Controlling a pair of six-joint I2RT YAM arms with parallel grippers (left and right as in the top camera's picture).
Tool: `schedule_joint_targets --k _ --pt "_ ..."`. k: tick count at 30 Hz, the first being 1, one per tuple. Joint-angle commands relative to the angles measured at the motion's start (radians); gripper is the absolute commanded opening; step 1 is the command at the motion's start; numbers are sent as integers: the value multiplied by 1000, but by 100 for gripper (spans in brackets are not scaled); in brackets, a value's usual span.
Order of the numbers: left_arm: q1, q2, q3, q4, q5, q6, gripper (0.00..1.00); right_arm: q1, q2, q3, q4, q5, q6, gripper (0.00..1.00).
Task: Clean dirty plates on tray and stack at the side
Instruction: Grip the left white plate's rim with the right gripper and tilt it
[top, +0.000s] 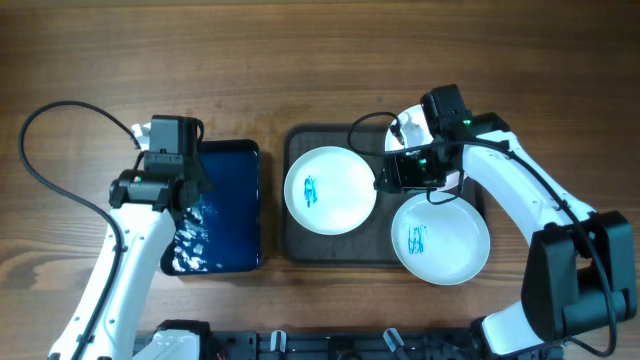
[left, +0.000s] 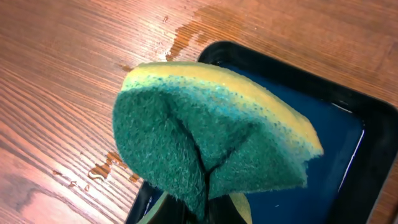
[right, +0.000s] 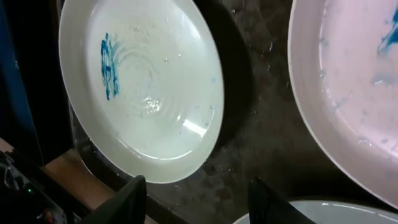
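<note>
Overhead, a brown wooden bench (top: 320, 60) carries a blue tray (top: 235, 200) at left, with the grey-brown tray (top: 370, 248) just beside it. The left tool (top: 180, 195) hangs over the blue tray's left edge. The right tool (top: 385, 180) lies over the tray, its tips at the right rim of the left plate (top: 330, 190). The right plate (top: 440, 238) overhangs the tray's right edge. Both plates bear blue scribbles. A third plate (top: 415, 118) shows partly behind the right arm, at the tray's upper right.

From the left wrist, the left tool is clamped on a folded green-and-yellow sponge (left: 211, 137) above the blue tray, whose floor looks wet. Wet spots mark the bench beside it.

From the right wrist, the right tool's fingers (right: 130, 199) stand apart with nothing between them, close to the left plate's rim. Whether they touch it I cannot tell. The tray floor is wet between the plates.
</note>
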Motion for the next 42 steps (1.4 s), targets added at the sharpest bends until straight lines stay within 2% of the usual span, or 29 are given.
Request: schedule_joint_targets --k 1,3,8,10,16,18,22,23,38,39,40,42 --pt "2 19 16 1 1 -23 4 19 11 -8 23 -23 7 52" --pt "-11 19 16 2 0 -22 4 49 11 -8 52 -22 11 55" --pt "-44 19 16 2 0 -19 4 149 44 -8 130 234 278 54" --pt "-44 19 16 2 0 -19 4 151 96 -8 125 281 333 54" --pt "-44 19 16 6 0 -19 4 151 259 -8 153 276 344 49" --pt "-44 19 16 6 1 -19 4 151 261 -8 162 265 344 41" --pt "-44 19 16 6 0 -19 4 151 261 -8 166 253 345 7" --pt "-44 19 16 6 0 -19 4 151 261 -8 166 253 346 5" --pt "-45 19 16 6 2 -19 4 151 261 -8 171 254 346 4" --pt "-44 19 16 21 142 -18 4 151 261 -8 172 254 345 4" --pt "-44 19 16 28 222 -18 4 151 261 -8 172 254 346 4" --pt "-44 33 0 62 303 -19 4 151 261 -8 172 250 346 4"
